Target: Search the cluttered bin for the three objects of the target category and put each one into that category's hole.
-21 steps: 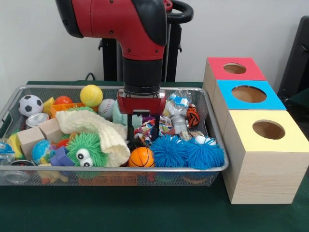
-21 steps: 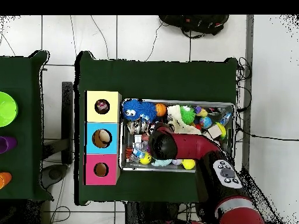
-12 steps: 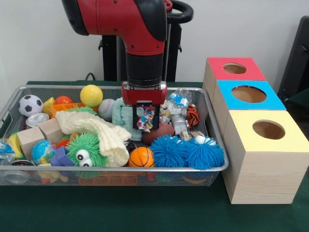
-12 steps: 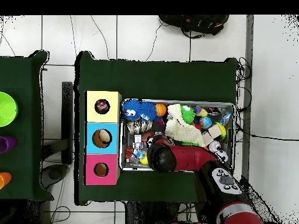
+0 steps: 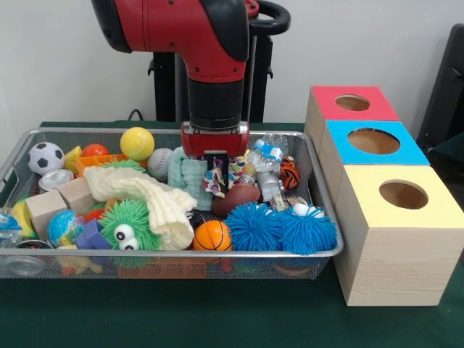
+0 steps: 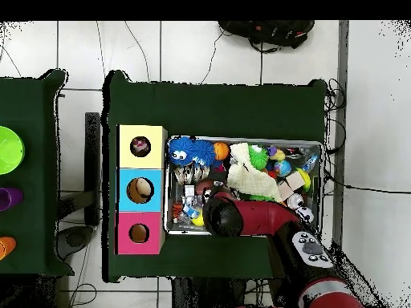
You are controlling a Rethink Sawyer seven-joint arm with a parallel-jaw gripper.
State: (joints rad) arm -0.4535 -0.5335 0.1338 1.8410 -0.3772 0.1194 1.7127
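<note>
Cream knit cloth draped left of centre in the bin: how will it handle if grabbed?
The cream knit cloth is probably floppy: it sags over the green fuzzy toy. Likely light. Lifting may drag neighbours, since it overlies several toys.

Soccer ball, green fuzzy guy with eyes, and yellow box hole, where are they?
soccer ball (image 5: 46, 156), front view, middle of the ball.
green fuzzy toy (image 5: 129, 229), front view, between its eyes.
yellow box (image 5: 435, 214), front view, bare top beside the hole.

I see a crumpled multicoloured cloth (image 5: 221, 179) hanging in my gripper (image 5: 219, 172), just above the wire bin's (image 5: 109, 267) clutter.
</note>
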